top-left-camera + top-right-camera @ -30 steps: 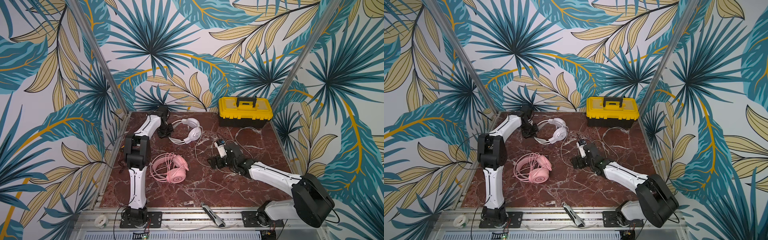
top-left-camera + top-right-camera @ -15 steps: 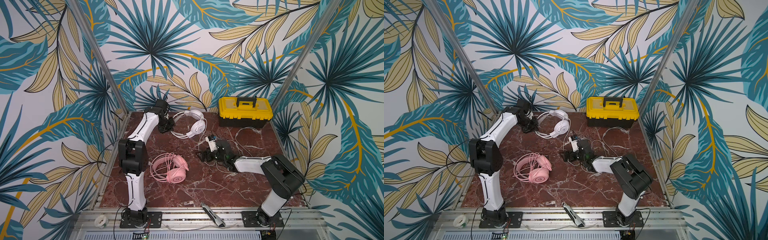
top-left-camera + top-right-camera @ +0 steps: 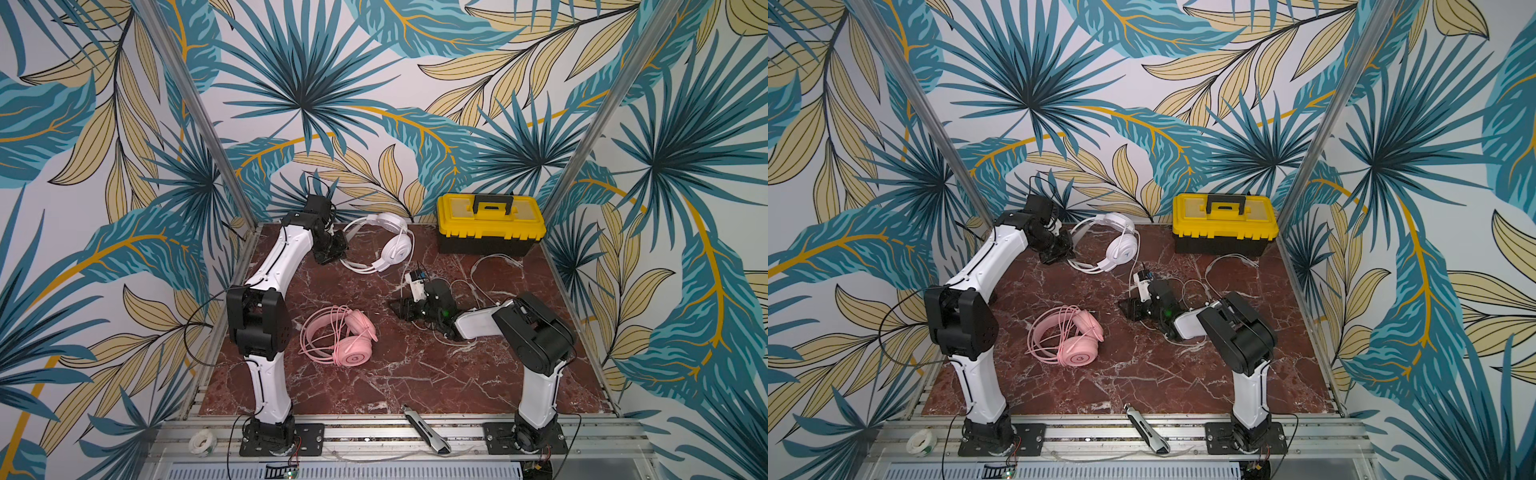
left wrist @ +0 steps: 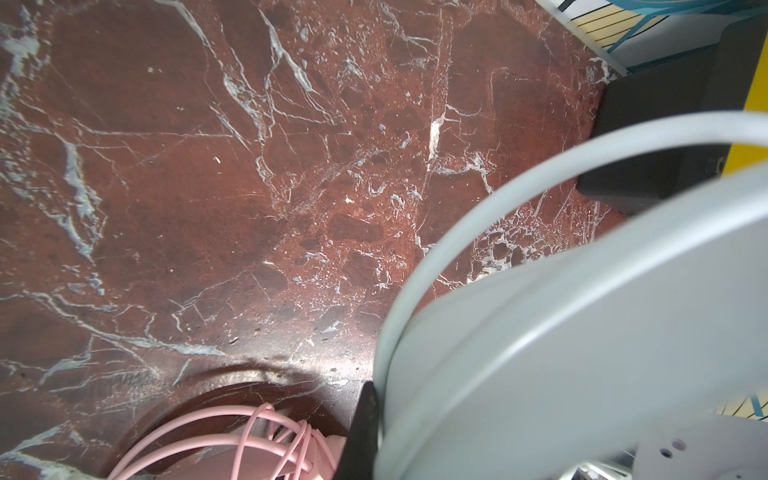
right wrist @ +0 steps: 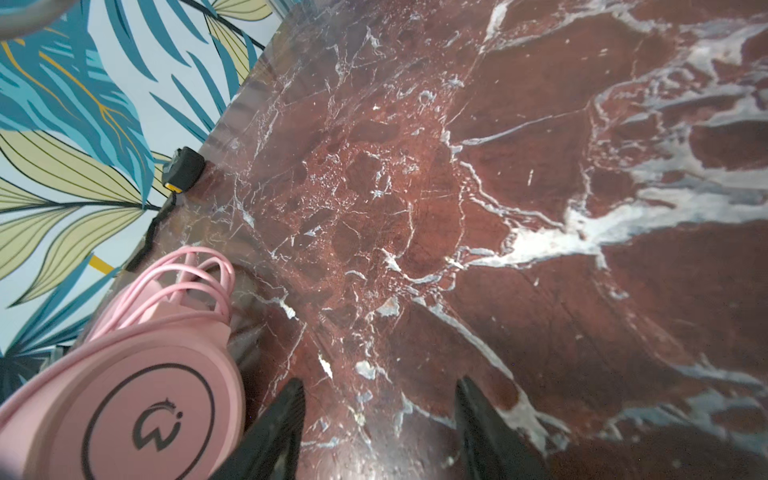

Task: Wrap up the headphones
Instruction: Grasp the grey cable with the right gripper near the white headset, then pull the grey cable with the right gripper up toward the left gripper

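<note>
Being gripped by its headband at the far edge of the table (image 3: 374,386), the white headset (image 3: 390,245) is being held in the closed left gripper (image 3: 334,253). The pink headset (image 3: 349,345) is lying nearer the left edge, cable wound round it; beside it the right gripper (image 5: 380,382) is being held half-open, empty.

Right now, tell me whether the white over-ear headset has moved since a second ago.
Yes: the white over-ear headset was lifted higher.
</note>
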`<state>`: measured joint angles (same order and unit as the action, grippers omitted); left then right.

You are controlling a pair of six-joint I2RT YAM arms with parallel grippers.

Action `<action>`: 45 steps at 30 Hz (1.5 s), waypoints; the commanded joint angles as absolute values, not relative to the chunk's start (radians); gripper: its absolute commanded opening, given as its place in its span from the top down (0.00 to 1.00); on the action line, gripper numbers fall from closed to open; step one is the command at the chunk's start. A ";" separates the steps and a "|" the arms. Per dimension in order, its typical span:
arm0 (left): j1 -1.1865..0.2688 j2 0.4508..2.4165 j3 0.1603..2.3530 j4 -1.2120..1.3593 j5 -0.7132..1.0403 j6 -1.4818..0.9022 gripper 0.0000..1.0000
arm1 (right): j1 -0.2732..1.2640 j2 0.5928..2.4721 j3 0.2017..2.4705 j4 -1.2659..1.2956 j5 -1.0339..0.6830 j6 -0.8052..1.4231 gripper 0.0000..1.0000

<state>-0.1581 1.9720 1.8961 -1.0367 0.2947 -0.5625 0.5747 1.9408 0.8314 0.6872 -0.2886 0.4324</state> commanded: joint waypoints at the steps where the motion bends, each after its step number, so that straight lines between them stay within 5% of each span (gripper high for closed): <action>1: -0.153 1.926 1.927 -1.010 0.307 -0.596 1.00 | 0.574 1.912 0.771 0.723 -0.333 0.457 0.49; 19: -0.141 1.930 1.984 -1.001 0.275 -0.671 1.00 | 0.574 1.726 0.637 0.548 -0.315 0.347 0.70; 26: -0.141 1.928 1.974 -0.993 0.270 -0.680 1.00 | 0.594 1.595 0.657 0.315 -0.317 0.254 1.00; 34: -0.141 1.916 1.926 -0.971 0.253 -0.695 1.00 | 0.669 1.436 0.731 0.011 -0.278 0.156 1.00; 45: -0.183 1.929 1.879 -0.973 0.174 -0.672 1.00 | 0.750 1.452 1.025 -0.468 -0.360 -0.015 1.00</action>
